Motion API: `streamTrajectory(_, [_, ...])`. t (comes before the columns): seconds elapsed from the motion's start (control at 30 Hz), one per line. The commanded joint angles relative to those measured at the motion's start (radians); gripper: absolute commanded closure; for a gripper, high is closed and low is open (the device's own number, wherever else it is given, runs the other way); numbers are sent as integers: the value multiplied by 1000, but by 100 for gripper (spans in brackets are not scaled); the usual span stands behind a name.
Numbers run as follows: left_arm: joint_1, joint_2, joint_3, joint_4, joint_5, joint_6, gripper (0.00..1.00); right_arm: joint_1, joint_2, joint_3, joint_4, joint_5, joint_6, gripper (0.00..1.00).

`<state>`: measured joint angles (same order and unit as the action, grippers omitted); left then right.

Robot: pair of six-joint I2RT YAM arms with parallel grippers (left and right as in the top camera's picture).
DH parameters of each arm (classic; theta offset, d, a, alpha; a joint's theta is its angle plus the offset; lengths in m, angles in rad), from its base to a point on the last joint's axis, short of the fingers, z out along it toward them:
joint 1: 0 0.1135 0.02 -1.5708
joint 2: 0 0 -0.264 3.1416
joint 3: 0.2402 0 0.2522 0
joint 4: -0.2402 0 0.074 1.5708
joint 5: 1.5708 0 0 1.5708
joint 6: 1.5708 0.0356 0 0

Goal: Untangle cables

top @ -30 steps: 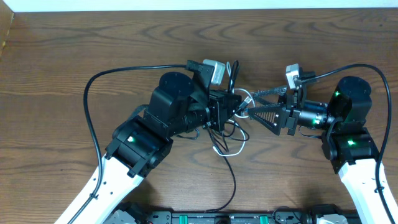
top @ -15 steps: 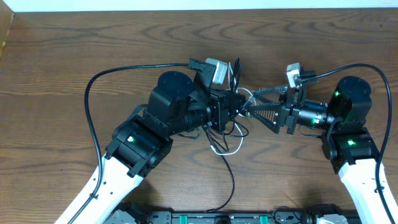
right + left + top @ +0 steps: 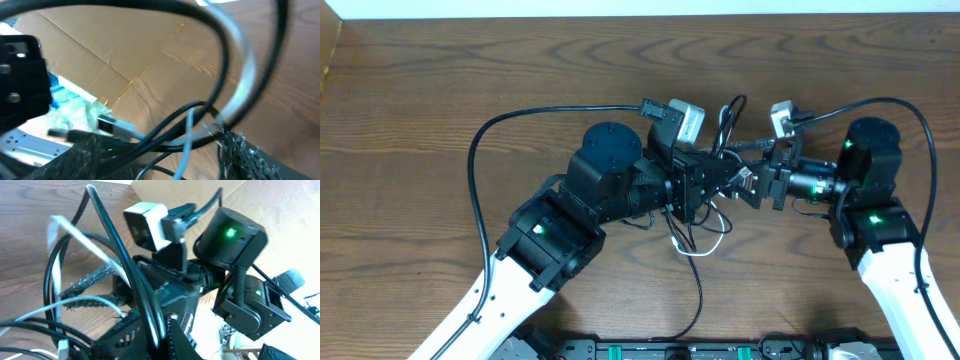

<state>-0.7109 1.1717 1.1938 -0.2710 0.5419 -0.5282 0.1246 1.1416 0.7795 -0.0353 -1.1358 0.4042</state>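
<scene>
The cables (image 3: pixel 698 232) are a tangle of thin black cords and one white cord (image 3: pixel 716 224), lifted between the two grippers, with a black strand (image 3: pixel 701 295) trailing toward the front edge. My left gripper (image 3: pixel 713 182) is shut on a black cable (image 3: pixel 131 275), which runs straight into its jaws (image 3: pixel 162 332). My right gripper (image 3: pixel 741 182) faces it almost tip to tip. The right gripper (image 3: pixel 157 145) is open, its textured fingers (image 3: pixel 240 155) wide apart, with black cords, the white cord (image 3: pixel 187 134) and a plug (image 3: pixel 114 126) passing between them.
Thick black robot cables arc over the table on the left (image 3: pixel 480 150) and on the right (image 3: pixel 912 110). A black loop (image 3: pixel 730 108) stands up behind the grippers. A rail (image 3: pixel 670 350) runs along the front edge. Cardboard (image 3: pixel 100 50) lies beyond the wooden table (image 3: pixel 420 90).
The left gripper has carried the bundle right and slightly toward the front. The right gripper has moved left to meet it, so the cords now lie between its fingers. The trailing loops shifted slightly right.
</scene>
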Motion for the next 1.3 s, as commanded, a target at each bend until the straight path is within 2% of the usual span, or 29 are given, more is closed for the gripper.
streamTrajectory(0.0, [-3, -3, 21, 16, 18, -8, 93, 8, 27, 10, -26, 7, -28, 27])
streamTrajectory(0.27, [26, -3, 21, 15, 8, -5, 93, 7, 29, 10, -35, -23, -32, 31])
streamTrajectory(0.5, [68, -3, 21, -3, -4, -5, 93, 7, 27, 10, -15, -99, -32, 31])
streamTrajectory(0.8, [78, -3, 21, -31, -17, 29, 92, 6, 8, 10, 98, -158, 11, 30])
streamTrajectory(1.27, [104, -3, 21, -48, -37, 40, 92, -54, -53, 10, 104, -196, 22, 29])
